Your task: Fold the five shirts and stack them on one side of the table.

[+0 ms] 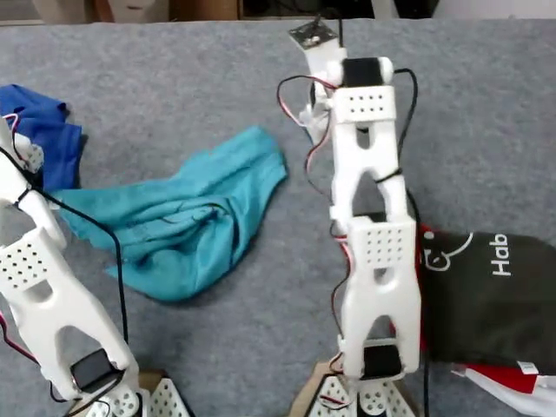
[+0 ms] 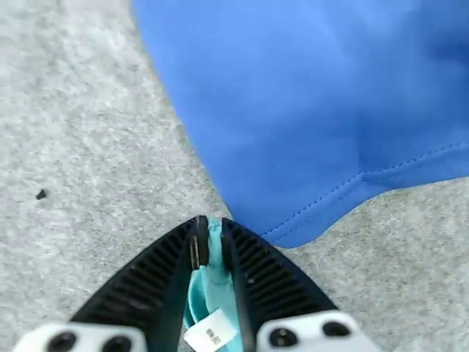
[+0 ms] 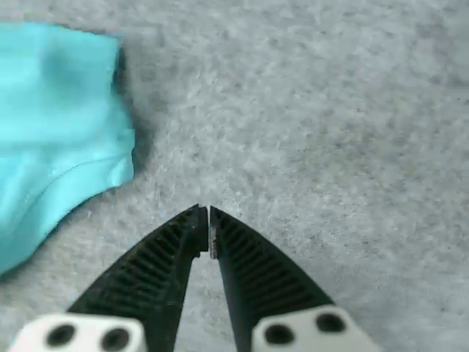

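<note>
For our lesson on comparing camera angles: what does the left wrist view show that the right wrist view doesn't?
Left wrist view: the left gripper shut on a fold of the teal shirt with its white label, and the blue shirt just beyond. Right wrist view: the right gripper shut on nothing, over bare table, with the teal shirt lying apart from it. Both: the teal shirt, the grey table, a shut gripper.

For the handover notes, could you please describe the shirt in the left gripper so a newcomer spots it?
On the grey table, look just left of centre. A crumpled teal shirt sprawls there, one edge pinched in the left gripper. Its light teal sets it apart from the darker blue shirt at the left edge and the black shirt at right.
</note>
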Available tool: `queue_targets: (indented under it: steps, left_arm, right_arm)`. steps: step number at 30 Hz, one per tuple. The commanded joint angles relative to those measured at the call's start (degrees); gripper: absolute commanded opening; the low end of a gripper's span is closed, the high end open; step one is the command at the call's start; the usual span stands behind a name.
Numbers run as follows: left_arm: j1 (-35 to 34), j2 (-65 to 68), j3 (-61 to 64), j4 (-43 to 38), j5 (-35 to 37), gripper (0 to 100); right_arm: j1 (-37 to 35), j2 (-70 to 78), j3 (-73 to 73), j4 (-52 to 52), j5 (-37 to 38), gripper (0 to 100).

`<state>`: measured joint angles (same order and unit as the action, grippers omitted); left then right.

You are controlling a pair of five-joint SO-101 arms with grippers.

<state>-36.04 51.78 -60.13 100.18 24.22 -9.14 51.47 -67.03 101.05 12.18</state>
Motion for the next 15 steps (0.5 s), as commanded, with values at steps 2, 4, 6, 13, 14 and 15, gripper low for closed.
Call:
queue_targets:
  steps: [2, 4, 6, 13, 14, 15]
  left_arm:
    - [2.02, -0.92, -2.64, 0.53, -0.53, 2]
    - [2.2, -0.84, -2.64, 0.35, -0.53, 2]
    - [2.2, -0.75, -2.37, -0.09, -0.53, 2]
    - [2.02, 5.05, -2.73, -0.09, -0.97, 2]
    - [2.2, 6.29, -2.99, -0.18, -2.11, 2]
    - [2.46, 7.08, -2.99, -0.26, -3.69, 2]
  right_arm:
    - [0.31, -0.57, 1.89, 1.14, 3.69, 0.5]
    - [0.13, -0.57, 0.92, 1.05, 3.43, 0.5]
    - [0.04, -0.4, -1.45, 0.97, 0.62, 0.5]
    - [-5.14, -0.31, -2.95, 1.23, -7.91, 11.7]
    - [-6.9, -0.04, -2.15, 1.23, -9.76, 13.5]
    - [-8.75, 0.31, -0.84, 1.05, -11.34, 14.8]
